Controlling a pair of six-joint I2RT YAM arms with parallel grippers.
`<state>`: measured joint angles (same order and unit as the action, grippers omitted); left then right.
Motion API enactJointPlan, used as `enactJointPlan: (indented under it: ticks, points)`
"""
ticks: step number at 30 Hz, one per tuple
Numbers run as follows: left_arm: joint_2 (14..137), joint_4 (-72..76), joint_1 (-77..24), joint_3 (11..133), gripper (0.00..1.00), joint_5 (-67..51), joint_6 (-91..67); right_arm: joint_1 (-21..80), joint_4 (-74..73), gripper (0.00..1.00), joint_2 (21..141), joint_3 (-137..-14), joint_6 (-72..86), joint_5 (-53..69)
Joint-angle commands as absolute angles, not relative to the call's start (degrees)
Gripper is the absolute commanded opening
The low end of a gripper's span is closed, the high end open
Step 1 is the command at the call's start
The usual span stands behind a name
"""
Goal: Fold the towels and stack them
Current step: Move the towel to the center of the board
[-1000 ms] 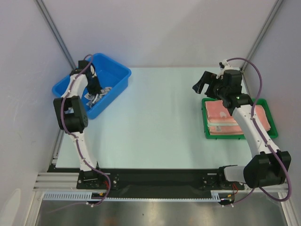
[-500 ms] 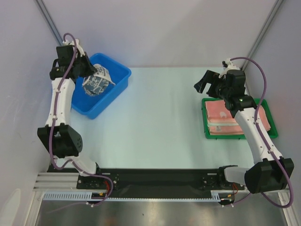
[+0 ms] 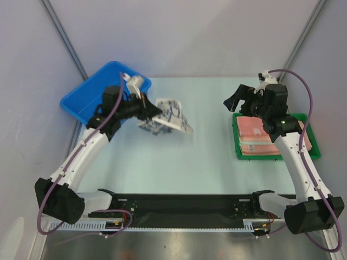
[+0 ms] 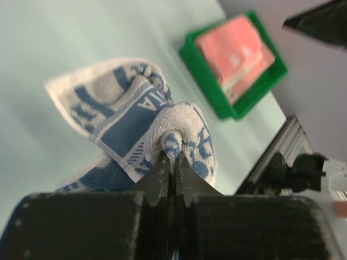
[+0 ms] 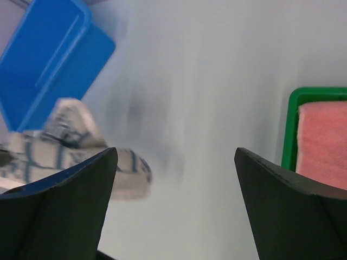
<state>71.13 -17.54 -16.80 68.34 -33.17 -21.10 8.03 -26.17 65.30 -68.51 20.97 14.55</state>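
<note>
My left gripper [image 3: 149,111] is shut on a bunched fold of a blue-and-white patterned towel [image 3: 169,117], which hangs over the pale table right of the blue bin. In the left wrist view the fingertips [image 4: 172,157] pinch the towel [image 4: 127,108] and the rest of it drapes away from them. Folded salmon-pink towels [image 3: 255,132] lie stacked in a green tray [image 3: 237,153] at the right. My right gripper [image 3: 236,98] hovers open just left of that tray, with nothing between its fingers [image 5: 176,154]. From the right wrist, the patterned towel [image 5: 65,146] shows blurred at the left.
A blue bin [image 3: 81,100] stands at the back left; the left arm crosses over its near corner. The green tray [image 5: 290,122] with the pink towel [image 5: 325,143] is at the right table edge. Grey walls close in on both sides.
The left arm lifted the patterned towel out of the blue bin and swung it right, out over the table. The right gripper stayed open, almost in place.
</note>
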Motion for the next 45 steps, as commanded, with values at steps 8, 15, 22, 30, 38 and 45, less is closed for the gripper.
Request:
enactJointPlan:
  ticks: [8, 15, 22, 30, 38, 45]
  points:
    - [69.18, -11.06, -25.14, 38.41, 0.36, -18.12, -28.13, 21.43, -29.97, 0.88, 67.41, -56.35, 22.5, 8.45]
    - [62.05, -22.32, -24.87, 41.66, 0.6, -1.24, -26.81, 30.67, -22.25, 0.74, 76.45, -52.03, 23.82, 6.68]
    - [61.26, -20.57, -23.91, 41.4, 0.58, -13.43, -25.31, 39.81, -25.84, 0.68, 82.72, -50.29, 31.63, 0.79]
    - [57.93, -26.36, -28.46, 44.64, 0.52, -15.83, -21.71, 44.64, -21.27, 0.67, 71.74, -40.08, 36.74, 0.0]
    - [54.67, -35.15, -30.59, 44.74, 0.51, -11.69, -22.58, 46.75, -24.43, 0.64, 69.08, -37.27, 40.51, -4.74]
    - [53.88, -32.35, -31.11, 40.88, 0.51, -7.92, -27.06, 47.11, -17.23, 0.62, 70.92, -33.92, 44.82, -4.66]
